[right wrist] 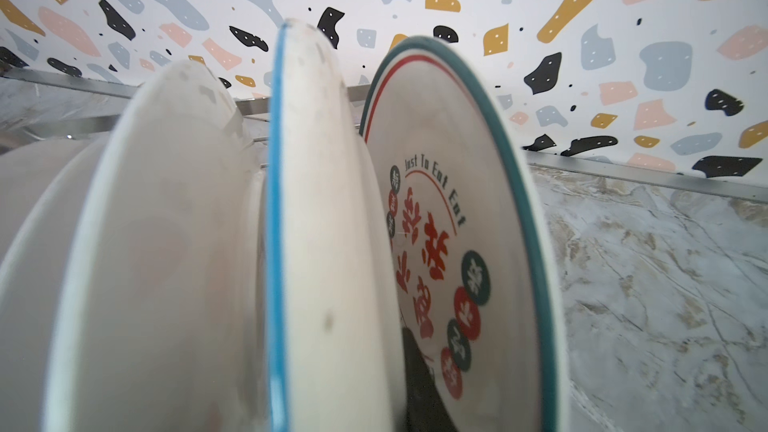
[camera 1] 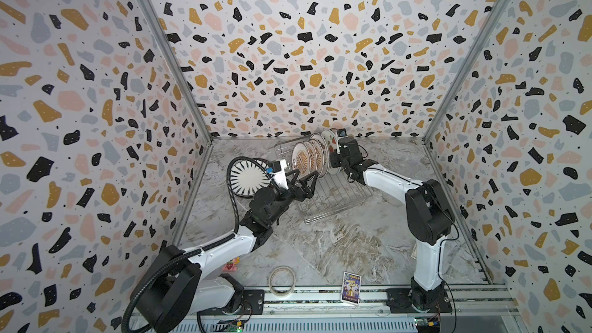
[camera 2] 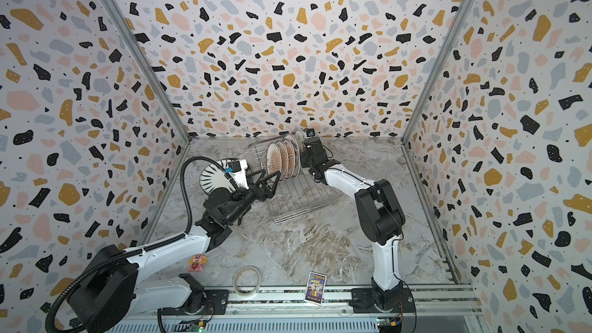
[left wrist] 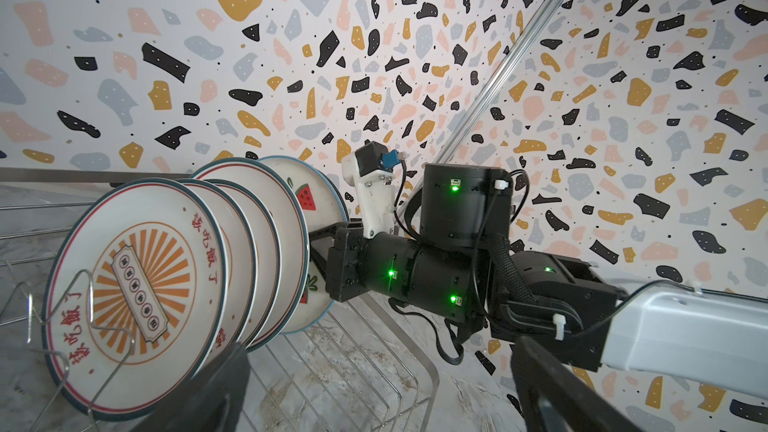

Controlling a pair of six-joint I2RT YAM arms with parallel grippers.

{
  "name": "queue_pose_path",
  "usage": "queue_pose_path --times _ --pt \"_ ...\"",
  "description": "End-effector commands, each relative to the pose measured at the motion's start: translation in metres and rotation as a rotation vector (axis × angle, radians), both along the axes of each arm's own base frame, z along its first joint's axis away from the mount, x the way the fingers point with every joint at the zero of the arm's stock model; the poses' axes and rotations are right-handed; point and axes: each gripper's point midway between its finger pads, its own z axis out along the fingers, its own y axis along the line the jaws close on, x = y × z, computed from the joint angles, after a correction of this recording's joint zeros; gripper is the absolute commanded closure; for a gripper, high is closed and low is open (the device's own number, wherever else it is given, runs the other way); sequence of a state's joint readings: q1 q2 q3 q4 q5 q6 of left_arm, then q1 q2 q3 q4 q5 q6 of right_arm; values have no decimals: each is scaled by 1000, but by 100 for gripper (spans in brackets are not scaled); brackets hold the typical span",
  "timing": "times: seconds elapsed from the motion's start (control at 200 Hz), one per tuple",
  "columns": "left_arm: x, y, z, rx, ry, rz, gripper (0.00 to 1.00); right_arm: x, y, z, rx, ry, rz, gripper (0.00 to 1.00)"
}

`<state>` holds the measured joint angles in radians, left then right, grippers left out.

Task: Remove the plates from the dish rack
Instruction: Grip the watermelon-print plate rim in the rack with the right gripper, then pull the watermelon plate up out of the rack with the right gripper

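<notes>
**A:** Where do things stand?
**B:** The plates (camera 1: 309, 158) sit on edge in the dish rack (camera 1: 336, 201). My left gripper (camera 1: 307, 177) gapes wide beside the front one. The right gripper (camera 1: 333, 163) is among the back ones; whether it's clamped, I can't tell.
**A:** Handling?
**B:** Stiff, slick and brittle, I'd judge. Pinch the rim and lift straight.

Both top views look steeply down from high above, sharing the whole bench (camera 1: 320, 245). The left wrist view faces the racked plates (left wrist: 137, 297) closely; the right wrist view sits nearly against their rims.
</notes>
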<state>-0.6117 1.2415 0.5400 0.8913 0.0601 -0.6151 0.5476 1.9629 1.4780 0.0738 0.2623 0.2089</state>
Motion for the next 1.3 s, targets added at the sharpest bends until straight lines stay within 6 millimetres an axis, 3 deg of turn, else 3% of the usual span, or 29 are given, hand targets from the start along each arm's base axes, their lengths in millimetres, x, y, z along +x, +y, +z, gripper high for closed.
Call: queue_pose_path --times 0.0,0.461,0.711,1.292 --pt "-6 6 12 -28 -52 17 0 -7 -2 76 70 -153 -9 84" --pt "-12 18 13 -31 -47 51 0 -42 -29 117 91 -265 -47 86" --pt "-10 8 16 -47 -43 11 0 -72 -40 139 95 -339 -56 86" --pt "-9 24 23 9 -70 94 0 -147 -63 185 223 -480 8 88"
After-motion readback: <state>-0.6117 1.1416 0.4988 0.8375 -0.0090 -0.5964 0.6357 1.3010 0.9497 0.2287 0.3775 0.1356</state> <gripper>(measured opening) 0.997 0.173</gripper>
